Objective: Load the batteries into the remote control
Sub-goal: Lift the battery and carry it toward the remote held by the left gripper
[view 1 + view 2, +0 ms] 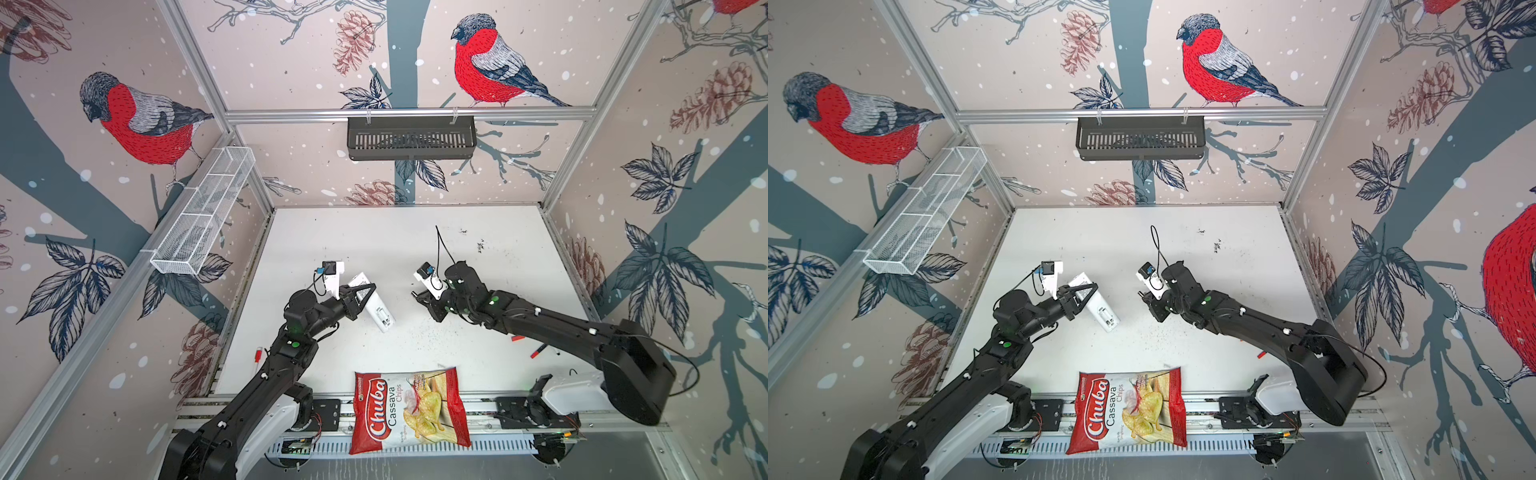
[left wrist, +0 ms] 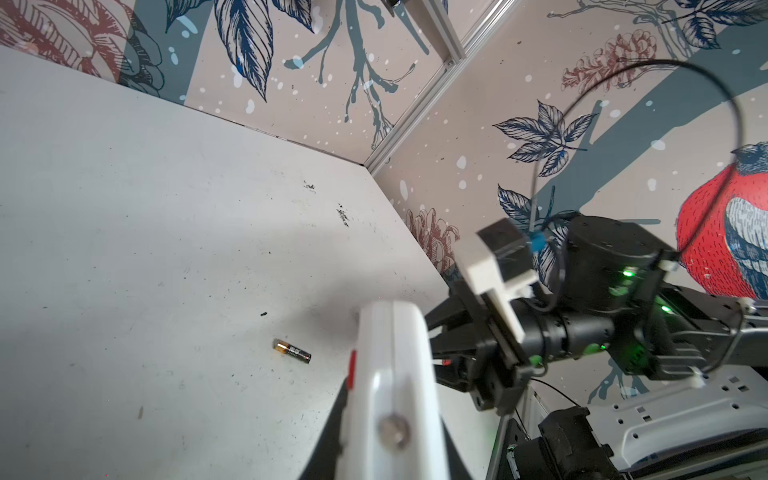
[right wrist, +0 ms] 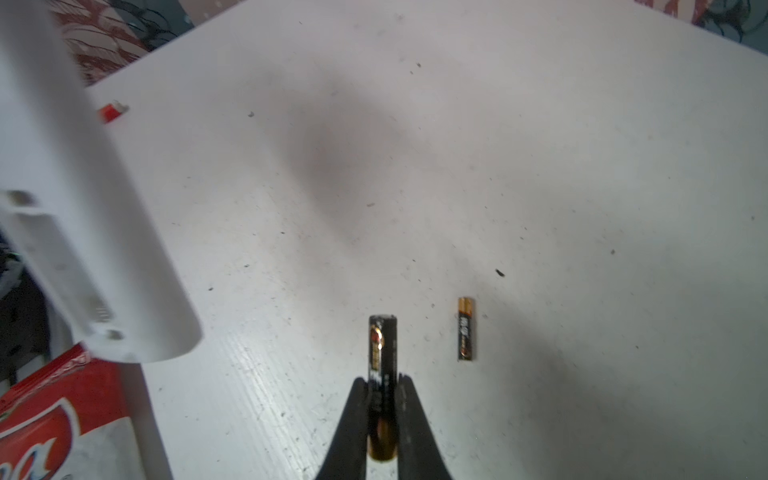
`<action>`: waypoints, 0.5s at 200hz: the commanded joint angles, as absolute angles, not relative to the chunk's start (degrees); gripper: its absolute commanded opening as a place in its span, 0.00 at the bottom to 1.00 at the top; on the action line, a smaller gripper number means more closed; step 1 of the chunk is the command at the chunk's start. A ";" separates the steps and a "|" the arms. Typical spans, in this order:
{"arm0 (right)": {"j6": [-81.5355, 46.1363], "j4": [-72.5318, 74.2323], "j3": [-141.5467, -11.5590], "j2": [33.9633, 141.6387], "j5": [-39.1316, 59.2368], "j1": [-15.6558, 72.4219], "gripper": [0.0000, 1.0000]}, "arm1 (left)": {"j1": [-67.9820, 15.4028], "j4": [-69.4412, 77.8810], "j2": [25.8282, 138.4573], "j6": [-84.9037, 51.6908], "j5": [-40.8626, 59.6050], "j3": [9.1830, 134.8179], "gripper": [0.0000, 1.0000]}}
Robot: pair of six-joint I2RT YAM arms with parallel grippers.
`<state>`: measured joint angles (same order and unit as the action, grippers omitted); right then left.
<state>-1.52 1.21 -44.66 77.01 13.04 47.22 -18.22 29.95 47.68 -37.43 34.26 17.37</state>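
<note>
The left gripper [image 1: 362,293] clamps the smooth white plastic remote control [image 1: 380,316] above the scuffed white table [image 3: 540,166], while the right gripper [image 3: 383,384] pinches one glossy dark cylindrical battery [image 3: 381,345], the other battery [image 3: 466,328] lying flat on that table.

batts [image 3: 382,353] [image 3: 466,328] x2 | remote [image 1: 379,312] x1 | chips bag [image 1: 409,409] x1 | wall baskets [image 1: 203,212] [image 1: 411,139] x2

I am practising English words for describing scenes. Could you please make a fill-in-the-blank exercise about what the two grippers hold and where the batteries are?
1. The left gripper is shut on the ____.
2. The right gripper pinches one battery, while the other battery lies on the white ____.
3. The red bag at the front edge is printed Cassava ____.
Missing words: remote control; table; Chips.
</note>
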 commanded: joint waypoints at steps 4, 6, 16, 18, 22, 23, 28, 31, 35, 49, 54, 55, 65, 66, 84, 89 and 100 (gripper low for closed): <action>-3.62 8.19 -43.69 74.73 15.12 49.87 0.11 | -17.76 28.33 47.82 -37.56 30.93 17.97 0.00; -3.83 8.51 -43.68 74.63 15.12 50.17 0.11 | -17.69 28.09 47.75 -37.87 30.48 17.85 0.00; -4.70 9.69 -43.87 74.58 15.20 51.30 0.11 | -17.56 27.51 47.03 -39.43 27.44 17.23 0.00; -4.85 9.96 -43.93 74.63 15.20 51.52 0.11 | -17.49 27.58 46.85 -39.74 27.14 17.09 0.00; -4.98 10.37 -44.09 74.85 15.14 52.13 0.11 | -17.29 27.95 46.49 -40.29 26.59 16.65 0.00; -5.04 10.41 -44.15 74.95 15.13 52.30 0.11 | -17.26 28.04 46.41 -40.45 26.48 16.54 0.00; -5.23 10.62 -44.51 75.10 14.79 52.97 0.11 | -16.95 28.47 45.96 -41.12 26.10 16.08 0.00; -5.31 10.61 -44.84 75.28 14.43 53.40 0.11 | -16.80 28.69 45.72 -41.63 26.06 15.86 0.00; -5.41 10.67 -45.16 75.66 14.13 53.85 0.11 | -16.58 29.05 45.49 -42.25 26.16 15.68 0.00; -5.83 10.40 -46.79 76.92 13.32 54.99 0.11 | -15.10 29.38 45.23 -44.10 26.76 15.62 0.00; -5.96 10.08 -47.35 77.36 12.96 55.29 0.11 | -14.46 29.18 45.30 -44.80 27.06 15.73 0.00; -5.97 10.05 -47.45 77.48 12.94 55.33 0.11 | -14.31 29.14 45.28 -45.03 27.11 15.77 0.00; -5.48 10.24 -48.01 78.09 13.20 55.99 0.11 | -12.23 29.67 45.83 -47.11 28.83 15.61 0.00; -5.42 10.22 -48.04 78.15 13.19 56.03 0.11 | -12.00 29.82 45.94 -47.42 29.09 15.63 0.00; -4.71 10.62 -49.16 79.23 13.98 56.68 0.11 | -7.88 35.28 47.38 -52.39 34.53 14.12 0.00; -4.62 10.18 -49.72 79.55 14.05 56.77 0.11 | -6.79 37.02 47.84 -53.53 35.73 13.70 0.00; -4.23 9.15 -50.95 80.35 14.06 56.73 0.11 | -4.70 40.03 48.78 -56.00 38.75 13.12 0.00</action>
<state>-4.73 8.12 -48.84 79.18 13.45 56.45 -7.99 30.83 47.44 -48.64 31.14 14.11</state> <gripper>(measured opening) 0.131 0.209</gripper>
